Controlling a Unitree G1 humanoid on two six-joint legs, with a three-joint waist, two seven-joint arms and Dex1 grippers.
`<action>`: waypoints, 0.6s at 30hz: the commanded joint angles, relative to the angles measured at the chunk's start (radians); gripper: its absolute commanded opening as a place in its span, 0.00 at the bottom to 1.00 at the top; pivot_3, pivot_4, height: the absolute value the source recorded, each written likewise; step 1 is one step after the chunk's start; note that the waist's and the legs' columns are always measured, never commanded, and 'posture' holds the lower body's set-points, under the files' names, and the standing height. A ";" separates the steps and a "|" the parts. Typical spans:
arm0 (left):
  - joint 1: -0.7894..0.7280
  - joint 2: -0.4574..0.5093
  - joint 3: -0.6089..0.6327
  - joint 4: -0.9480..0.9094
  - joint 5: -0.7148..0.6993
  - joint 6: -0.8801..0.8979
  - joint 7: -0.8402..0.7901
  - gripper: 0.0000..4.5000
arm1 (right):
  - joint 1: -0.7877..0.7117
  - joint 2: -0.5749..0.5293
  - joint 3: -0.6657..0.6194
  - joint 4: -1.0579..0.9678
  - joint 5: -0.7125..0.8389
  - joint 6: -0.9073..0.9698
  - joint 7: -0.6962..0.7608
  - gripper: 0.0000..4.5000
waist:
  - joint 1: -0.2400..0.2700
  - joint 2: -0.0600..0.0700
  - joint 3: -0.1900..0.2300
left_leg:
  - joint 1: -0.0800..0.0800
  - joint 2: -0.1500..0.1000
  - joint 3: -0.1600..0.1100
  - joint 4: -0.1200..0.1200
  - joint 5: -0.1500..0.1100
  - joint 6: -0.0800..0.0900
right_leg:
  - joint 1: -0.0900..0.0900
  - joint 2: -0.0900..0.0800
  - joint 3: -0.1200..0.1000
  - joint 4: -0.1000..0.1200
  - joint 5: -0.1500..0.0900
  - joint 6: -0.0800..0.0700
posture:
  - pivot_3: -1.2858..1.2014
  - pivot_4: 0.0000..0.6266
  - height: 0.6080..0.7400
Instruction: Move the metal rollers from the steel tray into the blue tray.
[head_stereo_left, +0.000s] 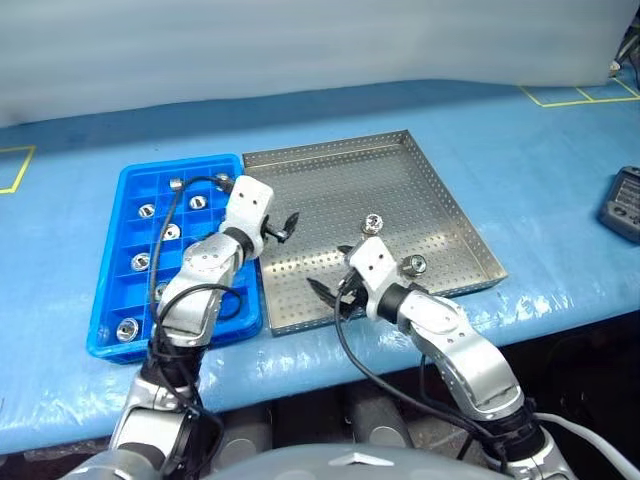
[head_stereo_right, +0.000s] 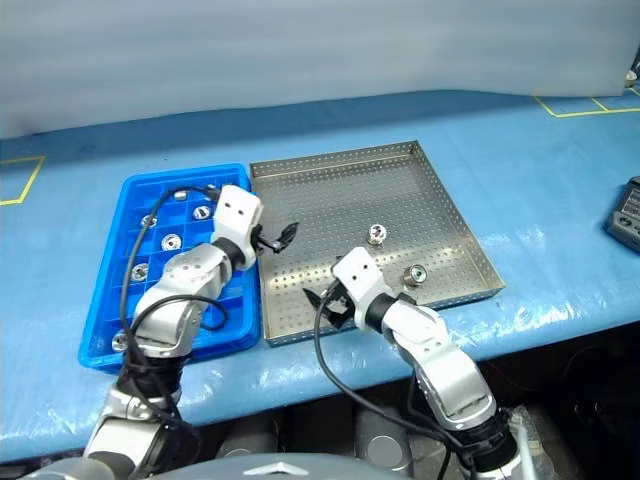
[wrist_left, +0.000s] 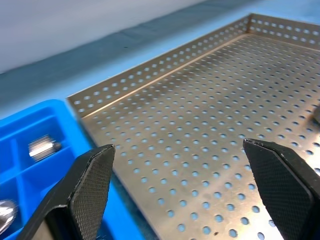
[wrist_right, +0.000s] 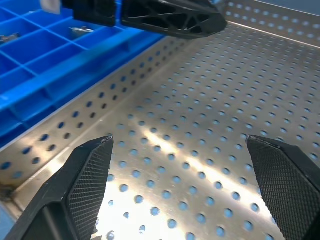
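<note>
The blue tray lies on the left and holds several metal rollers, one of them in a back compartment. Right beside it is the perforated steel tray, with two rollers on its floor: one near the middle and one near the front right. My left gripper hangs open and empty over the steel tray's left side, just past the blue tray. My right gripper is open and empty above the steel tray's front left corner, pointing left. In the left wrist view both fingers stand wide apart.
The table is covered in blue sheeting, with its front edge just below the trays. A dark device lies at the far right. Yellow tape marks show at the back right and far left.
</note>
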 joint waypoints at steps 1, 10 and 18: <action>-0.045 -0.017 -0.039 0.039 0.001 -0.094 -0.031 0.99 | 0.003 0.048 -0.072 -0.033 -0.035 0.000 -0.106 1.00 | -0.009 0.000 0.000 | 0.000 0.000 0.000 0.000 0.000 0.000 | 0.000 0.000 0.000 0.000 0.000 0.000 | 0.42 0.24 1.00; 0.068 -0.019 -0.070 -0.061 -0.064 -0.207 -0.140 0.99 | -0.125 0.286 -0.113 0.155 -0.165 0.049 -0.396 1.00 | -0.088 0.002 -0.001 | 0.000 0.000 0.001 -0.001 0.000 0.000 | -0.001 0.000 0.002 0.001 0.000 0.000 | 0.41 0.24 1.00; 0.262 0.087 -0.090 -0.279 -0.153 -0.206 -0.263 0.99 | -0.249 0.390 -0.161 0.381 -0.173 0.009 -0.461 1.00 | -0.097 0.004 -0.001 | 0.000 0.000 0.001 -0.001 0.000 0.001 | -0.001 0.000 0.002 0.001 0.000 0.000 | 0.44 0.24 1.00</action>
